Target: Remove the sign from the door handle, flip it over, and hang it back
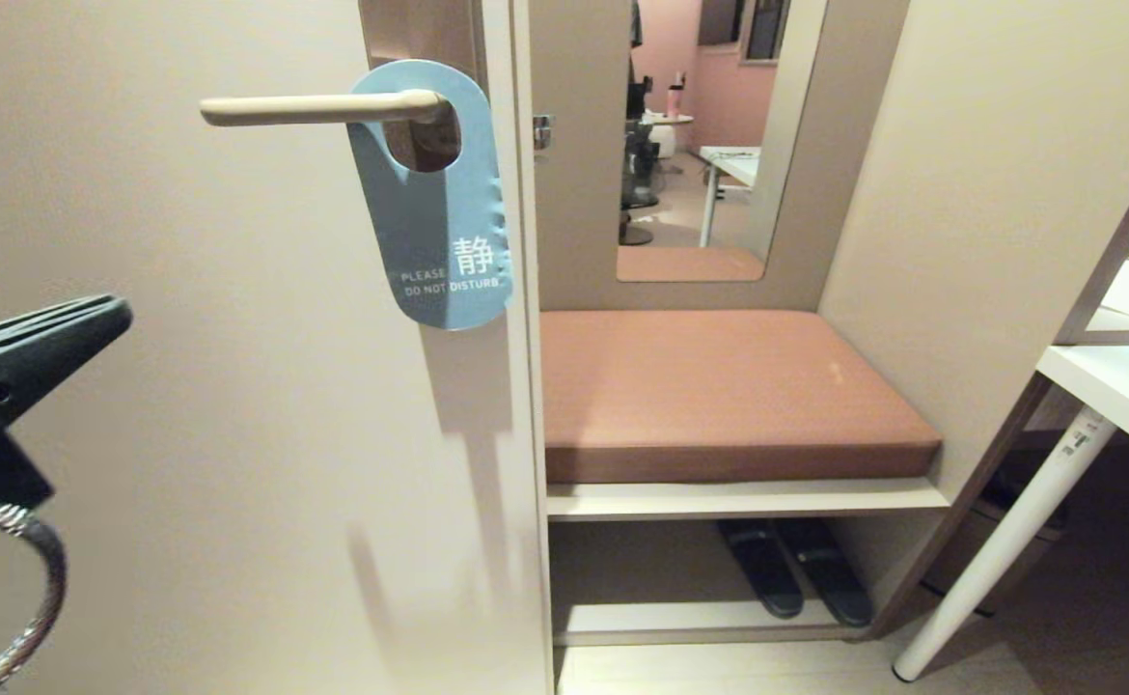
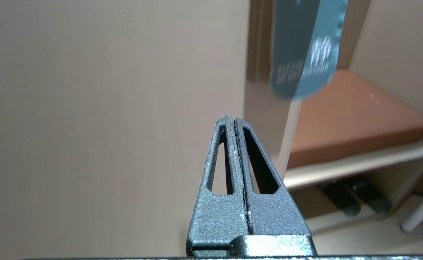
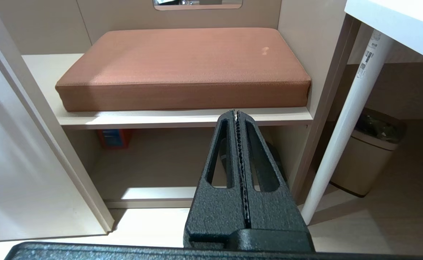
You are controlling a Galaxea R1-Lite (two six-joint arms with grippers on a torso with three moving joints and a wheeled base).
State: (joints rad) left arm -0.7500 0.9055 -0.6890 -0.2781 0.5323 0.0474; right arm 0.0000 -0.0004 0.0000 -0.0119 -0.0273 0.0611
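We face the door, a broad beige panel that fills the space straight ahead of our left gripper. Beyond the door's edge, off to the right of that gripper and further away, we see the bench nook with its brown cushion on a pale shelf; a pair of dark slippers lies on the lower shelf under it. A mirror stands on the wall above the cushion. To the far right, a white table rests on a slanted white leg, and in the right wrist view a beige bin sits on the floor behind that leg.

The sign hangs above and to the right of our left gripper, well apart from it, blue face outward with "PLEASE DO NOT DISTURB" readable. Its oval hole is looped over the door handle, a cream lever pointing left from its metal plate.

Our left gripper is clenched, fingers pressed together with nothing between them, pointing at the bare door below the sign. Our right gripper is likewise clenched and empty, aimed toward the front edge of the cushion shelf.
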